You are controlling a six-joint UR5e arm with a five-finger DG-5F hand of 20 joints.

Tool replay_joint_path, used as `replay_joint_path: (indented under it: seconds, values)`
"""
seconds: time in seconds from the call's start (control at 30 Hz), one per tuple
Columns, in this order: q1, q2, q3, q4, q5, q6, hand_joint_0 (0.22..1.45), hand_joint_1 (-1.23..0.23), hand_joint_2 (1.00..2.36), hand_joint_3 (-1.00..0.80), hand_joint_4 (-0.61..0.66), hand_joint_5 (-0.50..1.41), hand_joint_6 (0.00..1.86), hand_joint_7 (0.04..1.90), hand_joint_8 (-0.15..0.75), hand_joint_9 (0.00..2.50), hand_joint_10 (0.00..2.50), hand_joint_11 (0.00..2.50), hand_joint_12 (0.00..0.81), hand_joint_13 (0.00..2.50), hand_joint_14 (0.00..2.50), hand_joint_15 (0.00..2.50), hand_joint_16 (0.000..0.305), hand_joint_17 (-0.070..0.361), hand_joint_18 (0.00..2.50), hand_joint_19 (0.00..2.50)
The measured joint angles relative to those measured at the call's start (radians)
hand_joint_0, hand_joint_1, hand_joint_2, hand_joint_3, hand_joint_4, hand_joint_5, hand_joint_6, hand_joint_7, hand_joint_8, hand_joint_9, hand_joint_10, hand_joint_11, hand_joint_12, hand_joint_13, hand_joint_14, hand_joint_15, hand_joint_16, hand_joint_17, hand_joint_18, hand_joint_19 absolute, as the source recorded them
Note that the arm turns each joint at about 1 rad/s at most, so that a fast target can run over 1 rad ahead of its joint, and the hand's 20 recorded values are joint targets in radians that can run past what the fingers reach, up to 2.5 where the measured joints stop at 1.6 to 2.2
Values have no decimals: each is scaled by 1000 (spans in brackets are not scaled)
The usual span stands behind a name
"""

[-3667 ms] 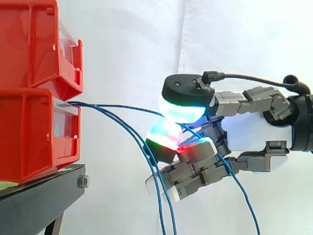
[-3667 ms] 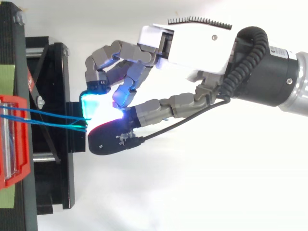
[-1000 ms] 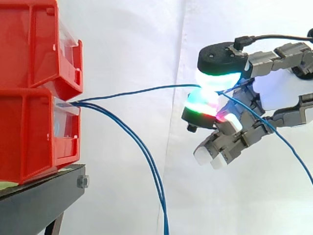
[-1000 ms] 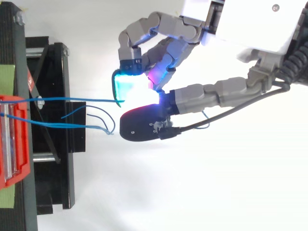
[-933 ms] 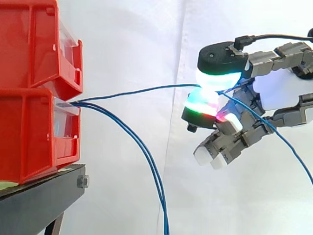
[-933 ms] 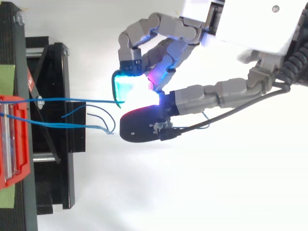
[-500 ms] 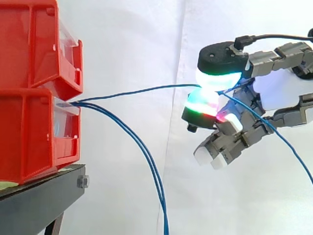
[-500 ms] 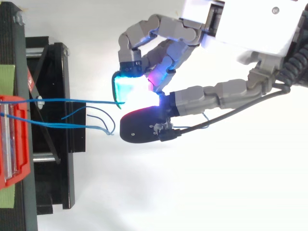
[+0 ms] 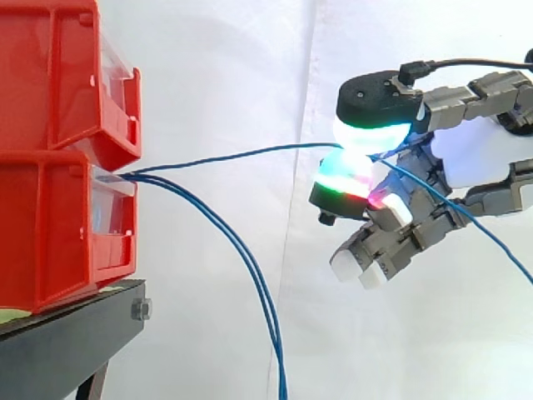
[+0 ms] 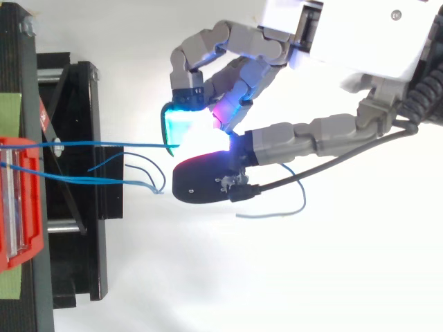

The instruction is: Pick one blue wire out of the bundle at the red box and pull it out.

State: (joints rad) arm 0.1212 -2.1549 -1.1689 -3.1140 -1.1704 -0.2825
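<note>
The hand (image 9: 470, 167) is closed in a pinch on one blue wire (image 9: 250, 152), caught between its glowing pads (image 9: 371, 133), well out from the black stand (image 9: 75, 342) and its edge. The picking looks done, the pull not: that wire runs almost level back into the lower red box (image 9: 50, 233). Two other wires (image 9: 271, 333) droop from the same mouth. What else the box holds I cannot tell.

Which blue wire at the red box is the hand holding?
The top wire, stretched nearly level from the red bin to the hand; the other two wires sag downward.
</note>
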Motion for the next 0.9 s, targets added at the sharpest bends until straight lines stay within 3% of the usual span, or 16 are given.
replay_joint_path:
  seconds: [0.9]
  values:
    - [0, 0, 0, 0, 0, -1, 524, -746, 1212, -23, 22, -79, 841, 1280, 311, 1012, 22, 752, 446, 585, 12, 313, 76, 171, 478, 342]
